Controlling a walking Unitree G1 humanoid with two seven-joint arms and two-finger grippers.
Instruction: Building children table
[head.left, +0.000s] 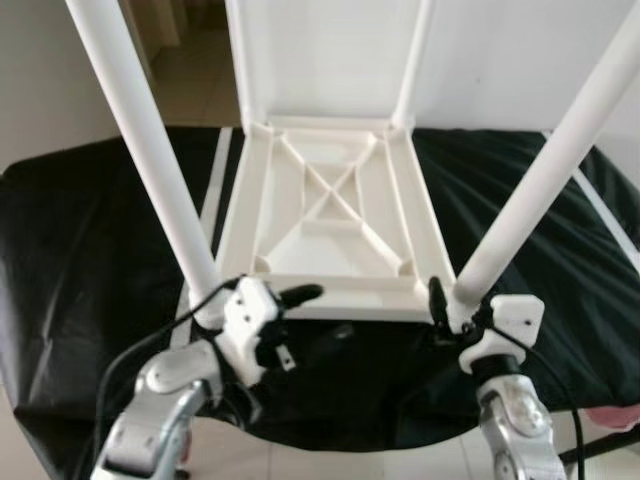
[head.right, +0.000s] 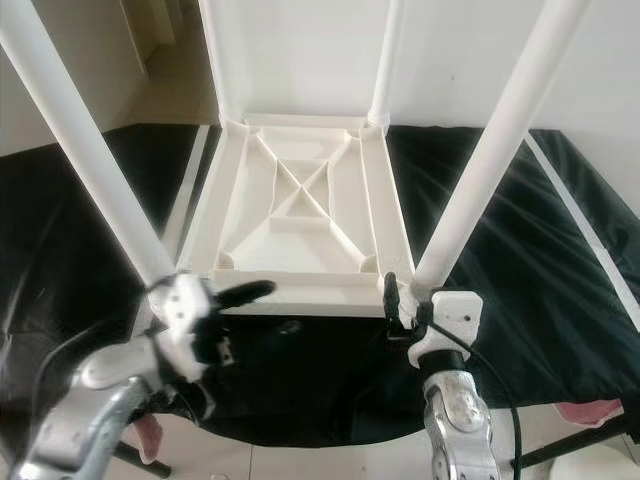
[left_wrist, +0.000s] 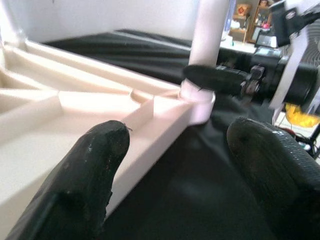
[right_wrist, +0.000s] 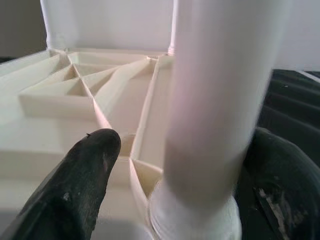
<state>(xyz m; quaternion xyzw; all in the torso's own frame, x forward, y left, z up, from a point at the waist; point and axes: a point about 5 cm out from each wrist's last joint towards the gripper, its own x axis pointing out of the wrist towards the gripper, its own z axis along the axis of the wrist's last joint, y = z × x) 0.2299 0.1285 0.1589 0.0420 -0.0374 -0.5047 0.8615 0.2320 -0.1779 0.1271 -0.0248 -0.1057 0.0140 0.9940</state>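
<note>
Two hands at the upturned table's (head.left: 325, 215) near edge: right hand (right_wrist: 175, 190) open around a leg (head.left: 545, 175), left hand (left_wrist: 175, 165) spread, empty.

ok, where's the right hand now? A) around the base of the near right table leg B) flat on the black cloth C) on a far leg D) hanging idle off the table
A: the right hand has its black fingers on either side of the white round plastic table leg, just above its socket in the upturned cream plastic tabletop.
</note>
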